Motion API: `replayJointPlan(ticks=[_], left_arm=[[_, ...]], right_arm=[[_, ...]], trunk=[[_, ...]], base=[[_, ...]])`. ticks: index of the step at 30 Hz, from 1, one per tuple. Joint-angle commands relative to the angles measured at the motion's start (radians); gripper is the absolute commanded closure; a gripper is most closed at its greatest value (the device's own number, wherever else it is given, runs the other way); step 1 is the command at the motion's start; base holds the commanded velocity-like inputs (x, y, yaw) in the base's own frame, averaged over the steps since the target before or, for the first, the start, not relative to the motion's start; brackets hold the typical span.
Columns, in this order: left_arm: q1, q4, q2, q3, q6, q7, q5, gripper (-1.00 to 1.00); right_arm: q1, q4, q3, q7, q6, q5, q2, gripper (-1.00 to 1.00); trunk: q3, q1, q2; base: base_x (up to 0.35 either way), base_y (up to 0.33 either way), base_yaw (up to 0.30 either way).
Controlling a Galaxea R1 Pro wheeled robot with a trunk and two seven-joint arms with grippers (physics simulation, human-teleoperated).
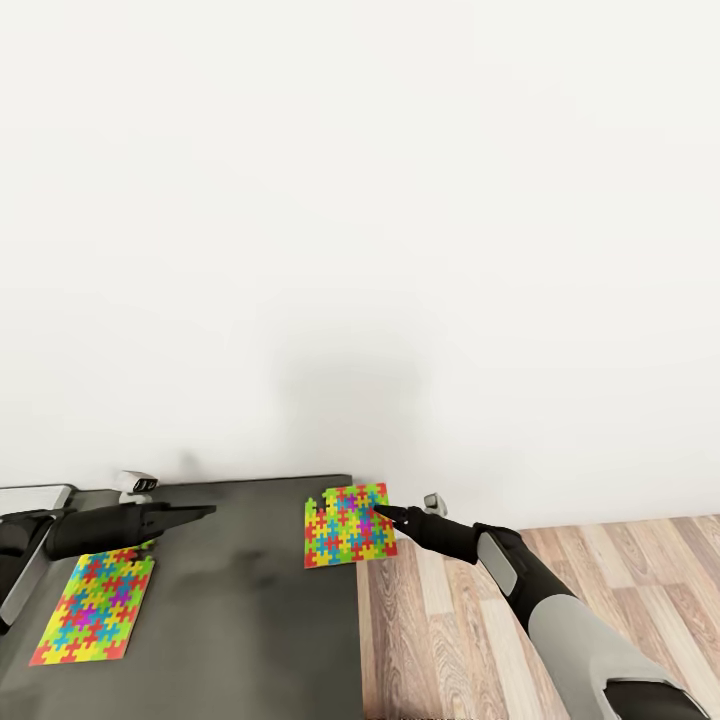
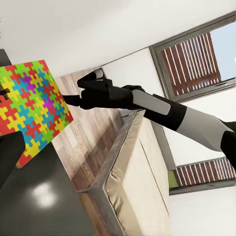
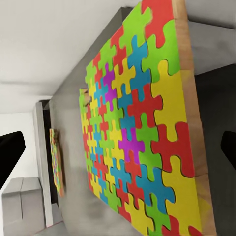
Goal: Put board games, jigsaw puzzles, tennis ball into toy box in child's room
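Nearest, one jigsaw puzzle (image 1: pixel 93 608) lies flat on the desk (image 1: pixel 240 610) under the left claw (image 1: pixel 205 513), whose state cannot be told. Farther right, the right claw (image 1: pixel 378 511) hangs released at the second jigsaw puzzle (image 1: pixel 347 525), which overhangs the desk's edge. Beyond stands a white wall (image 1: pixel 360 220).

Two jigsaw puzzles lie on the table (image 1: pixel 250 600): the left puzzle (image 1: pixel 92 608) nearer, the right puzzle (image 1: pixel 347 524) at the table's right edge (overhanging slightly).
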Motion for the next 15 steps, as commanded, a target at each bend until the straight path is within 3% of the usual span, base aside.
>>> replayJointPlan(ticks=[1, 15], left_arm=[[0.000, 0.000, 0.000, 0.000, 0.011, -0.003, 0.000, -1.00], [0.000, 0.000, 0.000, 0.000, 0.011, -0.003, 0.000, -1.00]], right_arm=[[-0.001, 0.000, 0.000, 0.000, 0.007, -0.006, 0.000, -1.00], [-0.001, 0.000, 0.001, -0.001, 0.007, -0.006, 0.001, -1.00]], trunk=[[-0.003, 0.000, -0.002], [-0.013, 0.000, -0.002]], base=[[0.000, 0.000, 0.000], [0.000, 0.000, 0.000]])
